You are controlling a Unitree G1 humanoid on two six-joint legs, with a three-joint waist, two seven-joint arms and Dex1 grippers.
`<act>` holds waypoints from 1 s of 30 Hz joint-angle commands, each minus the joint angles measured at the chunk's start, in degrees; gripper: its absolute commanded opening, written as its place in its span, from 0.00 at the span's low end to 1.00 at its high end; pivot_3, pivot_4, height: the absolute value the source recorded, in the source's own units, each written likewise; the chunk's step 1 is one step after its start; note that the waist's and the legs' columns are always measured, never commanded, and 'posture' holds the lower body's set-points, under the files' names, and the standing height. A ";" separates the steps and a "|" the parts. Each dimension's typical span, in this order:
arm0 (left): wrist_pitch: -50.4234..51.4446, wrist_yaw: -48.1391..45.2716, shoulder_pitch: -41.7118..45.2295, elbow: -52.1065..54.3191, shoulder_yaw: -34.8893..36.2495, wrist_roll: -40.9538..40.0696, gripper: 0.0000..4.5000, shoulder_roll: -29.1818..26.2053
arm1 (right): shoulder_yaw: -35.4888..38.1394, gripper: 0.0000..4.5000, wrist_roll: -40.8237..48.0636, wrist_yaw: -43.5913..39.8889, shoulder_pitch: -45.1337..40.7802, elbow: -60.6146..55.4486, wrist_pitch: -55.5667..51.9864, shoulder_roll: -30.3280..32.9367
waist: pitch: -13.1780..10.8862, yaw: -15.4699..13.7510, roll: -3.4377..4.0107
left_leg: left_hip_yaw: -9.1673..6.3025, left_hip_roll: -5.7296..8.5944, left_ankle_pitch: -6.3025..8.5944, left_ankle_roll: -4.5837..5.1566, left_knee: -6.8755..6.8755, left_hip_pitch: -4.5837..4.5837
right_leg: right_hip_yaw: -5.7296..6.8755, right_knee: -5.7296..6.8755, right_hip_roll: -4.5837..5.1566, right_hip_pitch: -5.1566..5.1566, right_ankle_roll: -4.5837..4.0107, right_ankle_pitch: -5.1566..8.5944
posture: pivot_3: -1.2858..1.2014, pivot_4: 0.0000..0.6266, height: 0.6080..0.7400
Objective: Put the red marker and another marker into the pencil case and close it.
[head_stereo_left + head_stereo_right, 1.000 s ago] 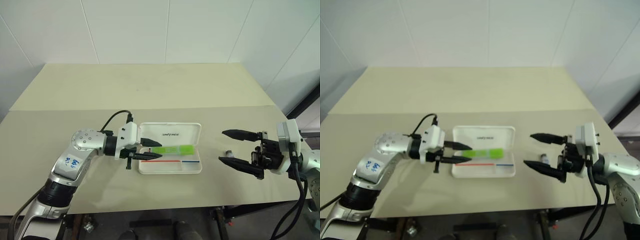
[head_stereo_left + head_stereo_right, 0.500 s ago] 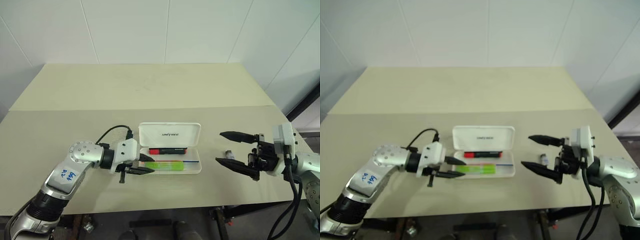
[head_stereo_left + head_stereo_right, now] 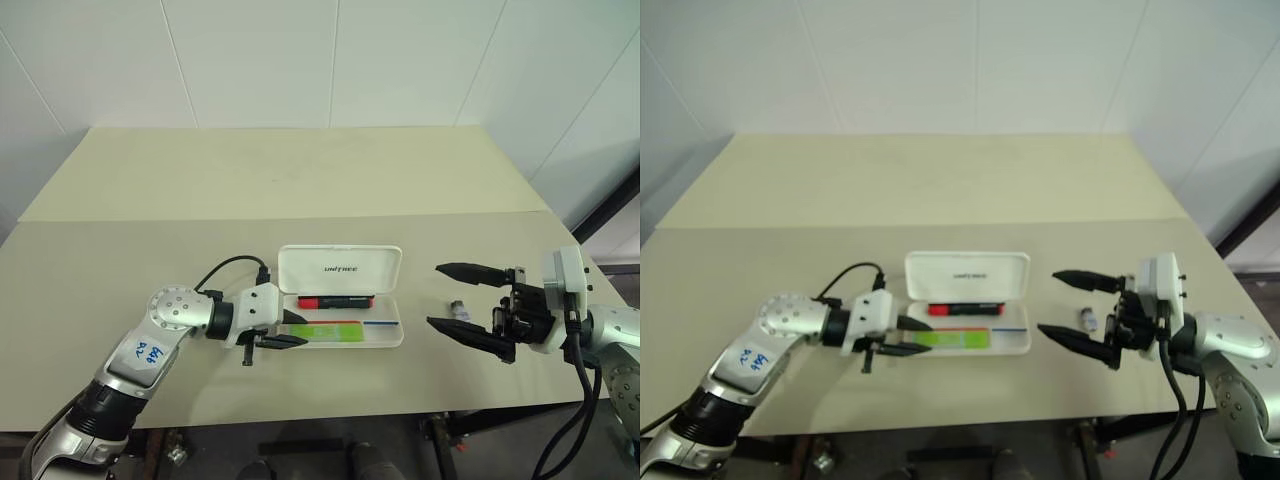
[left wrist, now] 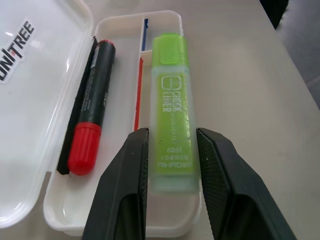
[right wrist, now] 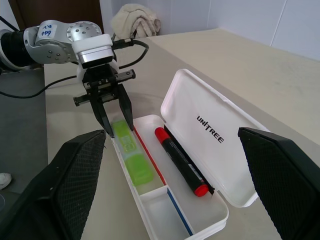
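A beige counter [image 3: 300,180] stands against white walls. The left end effector [image 3: 283,334] grips the green marker [image 4: 172,110] inside the open pencil case [image 3: 340,268], beside the red marker [image 3: 335,300]. The right end effector [image 3: 462,297] hangs released.

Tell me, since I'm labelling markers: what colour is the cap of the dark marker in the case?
Red cap on the black-bodied marker; clearest in the left wrist view.

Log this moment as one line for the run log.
case: open | red marker: in case | green marker: in case, gripped by left end effector | right end effector: open, empty | lid: not closed
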State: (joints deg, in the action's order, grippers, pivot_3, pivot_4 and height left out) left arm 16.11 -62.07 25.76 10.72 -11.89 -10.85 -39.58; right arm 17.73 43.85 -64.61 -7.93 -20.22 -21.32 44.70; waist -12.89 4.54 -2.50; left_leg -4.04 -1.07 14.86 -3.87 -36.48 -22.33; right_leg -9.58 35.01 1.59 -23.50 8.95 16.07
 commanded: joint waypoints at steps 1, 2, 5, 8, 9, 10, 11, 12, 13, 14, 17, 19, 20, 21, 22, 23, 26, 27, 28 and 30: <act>0.32 0.68 1.33 1.27 0.27 -0.09 0.26 0.64 | 0.22 1.00 0.11 0.31 0.47 -2.04 0.89 -0.29 | 0.00 -0.01 0.00 | 0.00 0.00 0.00 0.00 0.00 0.00 | 0.00 0.01 0.00 0.00 0.00 0.00 | 0.52 0.24 1.00; 0.35 0.77 1.42 1.20 0.22 0.03 0.26 0.75 | 0.18 1.00 0.08 0.39 0.46 -2.10 0.90 -0.33 | 0.00 0.02 0.00 | 0.00 0.00 0.00 0.00 0.00 0.01 | 0.00 0.01 0.00 0.00 0.00 0.00 | 0.52 0.24 1.00; 0.28 0.86 1.62 1.05 0.03 0.27 0.26 0.90 | 0.13 1.00 0.07 0.55 0.42 -2.27 0.89 -0.42 | 0.00 0.05 0.00 | 0.00 0.00 0.00 0.00 0.00 0.01 | 0.00 0.03 0.00 -0.01 0.00 0.00 | 0.52 0.24 1.00; 0.29 0.93 1.82 0.90 -0.18 0.36 0.26 1.12 | 0.16 1.00 0.02 0.64 0.37 -2.35 0.90 -0.46 | 0.00 -0.01 0.00 | 0.00 0.00 0.00 0.01 0.00 0.01 | 0.00 0.04 0.00 0.00 0.00 0.00 | 0.52 0.24 1.00; 0.25 0.91 1.92 0.78 -0.27 0.41 0.26 1.19 | 0.15 1.00 -0.02 0.65 0.30 -2.29 0.90 -0.47 | 0.00 -0.02 0.00 | 0.00 0.00 0.00 0.01 0.00 0.01 | 0.00 0.04 0.00 0.00 0.00 0.00 | 0.52 0.24 1.00; 0.46 0.90 1.93 0.77 -0.33 0.32 0.26 1.29 | 0.25 1.00 0.02 0.70 0.38 -2.41 0.88 -0.47 | 0.00 -0.03 0.00 | 0.00 0.00 0.00 0.01 0.00 0.01 | 0.00 0.04 0.00 0.00 0.00 0.00 | 0.52 0.24 1.00; 0.68 0.87 1.99 0.71 -0.43 0.25 0.26 1.36 | 0.32 1.00 0.02 0.73 0.41 -2.47 0.89 -0.46 | 0.00 -0.02 0.00 | 0.00 0.00 0.00 0.01 0.00 0.01 | 0.00 0.04 0.00 0.00 0.00 0.00 | 0.52 0.24 1.00; 0.77 0.89 2.03 0.65 -0.51 0.26 0.26 1.43 | 0.37 1.00 0.03 0.77 0.47 -2.56 0.91 -0.47 | 0.00 -0.01 0.00 | 0.00 0.00 -0.01 0.01 0.00 0.01 | 0.00 0.05 0.00 0.00 0.00 0.00 | 0.52 0.24 1.00; 1.18 0.88 2.06 0.62 -0.55 0.09 0.26 1.57 | 0.38 1.00 0.04 0.84 0.48 -2.63 0.90 -0.48 | 0.00 -0.01 0.00 | 0.00 0.00 -0.01 0.01 0.00 0.02 | 0.00 0.05 0.00 0.00 0.00 0.00 | 0.52 0.24 1.00; 1.48 0.86 2.08 0.60 -0.60 -0.03 0.26 1.70 | 0.38 1.00 0.03 0.91 0.50 -2.71 0.92 -0.51 | 0.00 0.00 0.00 | 0.00 0.00 0.00 0.01 0.00 0.02 | 0.00 0.06 0.00 0.00 0.00 0.00 | 0.52 0.24 1.00; 2.20 1.61 2.04 0.63 -0.44 0.12 0.41 2.24 | 0.37 1.00 0.06 1.15 0.49 -2.94 0.86 -0.60 | 0.00 -0.02 0.00 | 0.00 0.00 -0.01 0.01 0.00 0.02 | 0.00 0.08 0.00 0.00 0.00 0.00 | 0.52 0.24 1.00; 2.36 2.34 2.06 0.72 -0.27 0.41 0.56 2.65 | 0.38 1.00 0.02 1.24 0.48 -2.96 0.89 -0.67 | 0.00 -0.04 0.00 | 0.00 0.00 -0.01 0.01 0.00 0.02 | 0.00 0.08 0.00 0.00 0.00 0.00 | 0.52 0.24 1.00; 2.07 2.77 2.13 0.68 -0.23 0.65 0.62 2.91 | 0.38 1.00 -0.03 1.29 0.47 -2.94 0.94 -0.71 | 0.00 -0.03 0.00 | 0.00 0.00 -0.01 0.01 0.00 0.03 | 0.00 0.08 0.00 0.00 0.00 0.00 | 0.52 0.24 1.00; 1.94 2.94 2.18 0.69 -0.20 0.65 0.69 3.08 | 0.38 1.00 -0.06 1.33 0.46 -2.92 0.97 -0.75 | 0.00 -0.02 0.00 | 0.00 0.00 -0.01 0.01 0.00 0.03 | 0.00 0.08 0.00 0.00 0.00 0.00 | 0.52 0.24 1.00; 2.31 2.77 2.29 0.68 -0.30 0.31 0.77 3.25 | 0.33 1.00 -0.11 1.37 0.40 -2.87 1.02 -0.80 | 0.00 -0.01 0.00 | 0.00 0.00 -0.01 0.01 0.00 0.03 | 0.00 0.09 0.00 0.00 0.00 0.00 | 0.52 0.24 1.00; 2.53 2.99 2.35 0.70 -0.18 -0.02 0.84 3.62 | 0.27 1.00 -0.16 1.43 0.35 -2.86 1.06 -0.87 | 0.00 -0.01 0.00 | 0.00 0.00 -0.01 0.01 0.00 0.04 | 0.00 0.10 0.00 0.00 0.00 0.00 | 0.52 0.24 1.00; 3.65 2.70 2.75 1.05 0.00 -1.49 0.99 4.70 | -0.07 1.00 -0.40 1.61 0.06 -2.72 1.24 -1.18 | 0.00 -0.08 0.00 | 0.00 0.00 -0.01 0.01 -0.01 0.04 | 0.00 0.11 0.00 0.00 0.00 0.00 | 0.52 0.24 1.00; 3.75 2.77 2.84 1.16 0.04 -1.51 0.99 4.89 | -0.23 1.00 -0.50 1.66 -0.05 -2.66 1.32 -1.29 | 0.00 -0.08 0.00 | 0.00 0.00 -0.01 0.02 -0.01 0.04 | 0.00 0.11 0.00 0.00 0.00 0.00 | 0.52 0.24 1.00; 3.80 2.67 2.88 1.25 0.14 -1.67 0.99 5.10 | -0.40 1.00 -0.61 1.75 -0.17 -2.60 1.41 -1.44 | 0.00 -0.07 0.00 | 0.00 0.00 -0.01 0.02 -0.01 0.04 | 0.00 0.12 0.00 0.00 0.00 0.00 | 0.52 0.24 1.00; 3.93 2.47 2.91 1.42 0.39 -2.17 0.99 5.54 | -0.73 1.00 -0.78 1.97 -0.35 -2.48 1.51 -1.70 | 0.00 -0.05 0.00 | 0.00 0.00 -0.02 0.03 -0.01 0.05 | 0.00 0.15 0.00 0.00 0.00 0.00 | 0.52 0.24 1.00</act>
State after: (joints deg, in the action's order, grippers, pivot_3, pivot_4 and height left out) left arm 20.02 -59.49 27.79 10.51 -12.30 -11.45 -34.44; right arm 16.34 42.86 -63.00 -7.76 -21.38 -21.14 43.31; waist -12.89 4.49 -2.50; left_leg -4.04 -1.07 14.84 -3.84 -36.49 -22.27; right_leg -9.58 35.17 1.59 -23.50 8.95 16.07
